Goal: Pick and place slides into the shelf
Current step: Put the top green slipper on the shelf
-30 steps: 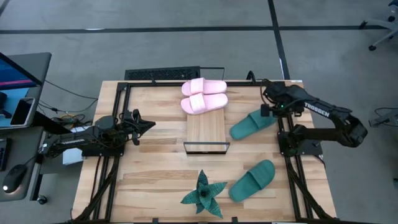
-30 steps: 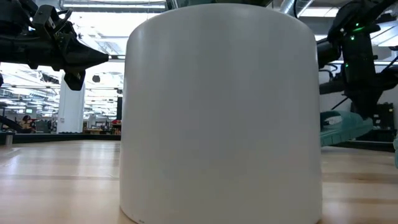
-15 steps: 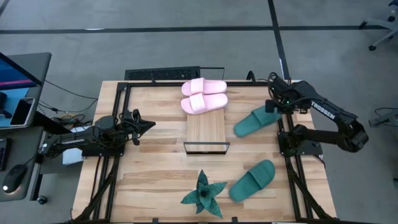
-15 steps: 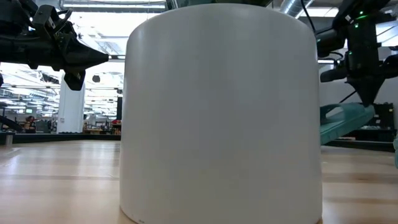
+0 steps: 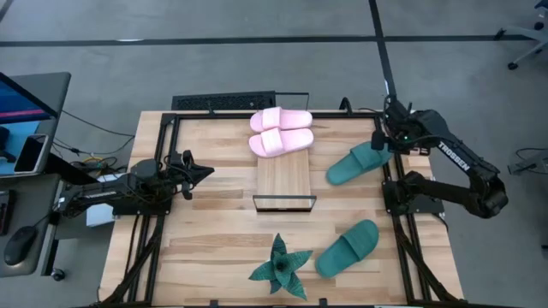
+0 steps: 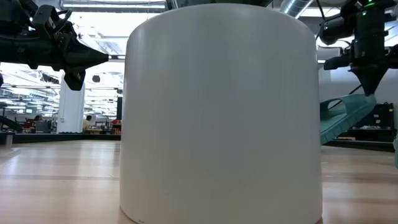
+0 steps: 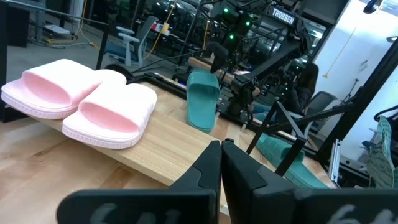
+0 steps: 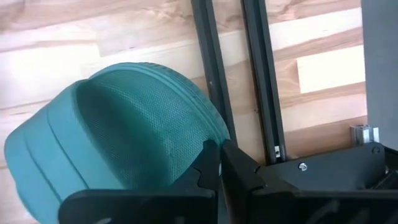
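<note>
Two pale pink slides (image 5: 280, 131) lie side by side on the far end of the slatted shelf (image 5: 283, 181) at the table's middle. One teal slide (image 5: 354, 163) hangs tilted at the right, with my right gripper (image 5: 383, 142) shut on its raised end. A second teal slide (image 5: 347, 247) lies flat on the table at the near right. My left gripper (image 5: 206, 171) hovers shut and level over the table's left side, touching nothing. My right gripper pinches the rim of the teal slide's heel end (image 8: 210, 138) between its two fingers, away from the strap. The fingers come from above, pointing down. The slide hangs slanted below them (image 6: 346, 117), heel up; whether its toe end touches the table I cannot tell.
A spiky green plant (image 5: 281, 267) stands near the front edge. In the low view a wide white cylinder (image 6: 221, 112) fills the middle and hides the shelf. Black frame rails (image 5: 396, 184) run beside the right arm's base. Bare slats remain on the shelf's near half.
My right gripper has gone up and toward the table's right edge, staying shut on the teal slide. The slide's heel end has risen with it, so the slide now hangs steeper and has shifted right.
</note>
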